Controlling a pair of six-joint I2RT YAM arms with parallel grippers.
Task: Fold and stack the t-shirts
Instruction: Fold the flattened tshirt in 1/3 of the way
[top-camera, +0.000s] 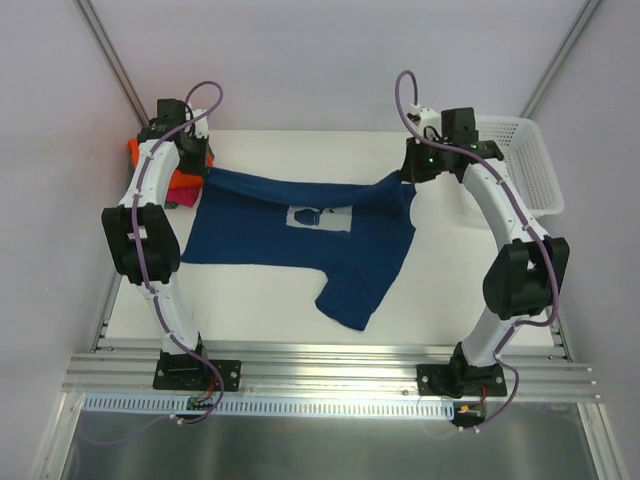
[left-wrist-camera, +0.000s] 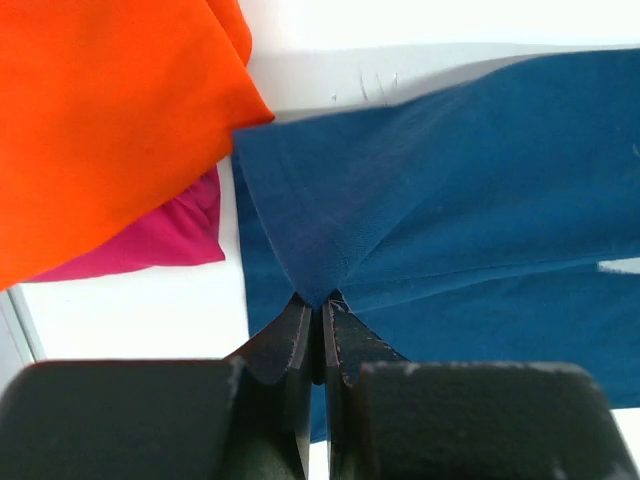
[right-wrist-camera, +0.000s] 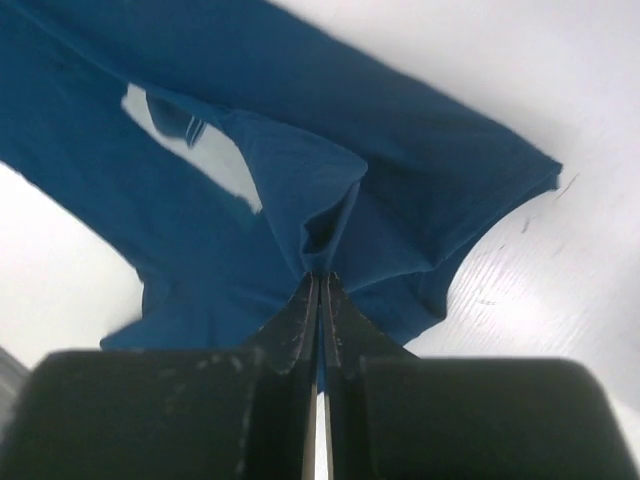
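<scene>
A navy blue t-shirt (top-camera: 300, 240) with a pale square chest print (top-camera: 318, 216) is stretched across the white table between both arms. My left gripper (top-camera: 205, 172) is shut on its far left corner; the wrist view shows the cloth (left-wrist-camera: 420, 200) pinched at the gripper's tips (left-wrist-camera: 320, 303). My right gripper (top-camera: 408, 178) is shut on the far right edge, with fabric (right-wrist-camera: 330, 200) bunched at its tips (right-wrist-camera: 320, 277). The near part of the shirt trails down toward the front. Folded orange (top-camera: 140, 152) (left-wrist-camera: 100, 120) and pink (top-camera: 180, 198) (left-wrist-camera: 150, 240) t-shirts lie stacked at the far left.
A white lattice basket (top-camera: 525, 160) stands at the far right corner of the table (top-camera: 260, 310). Metal frame rails run along the table's near edge and left side.
</scene>
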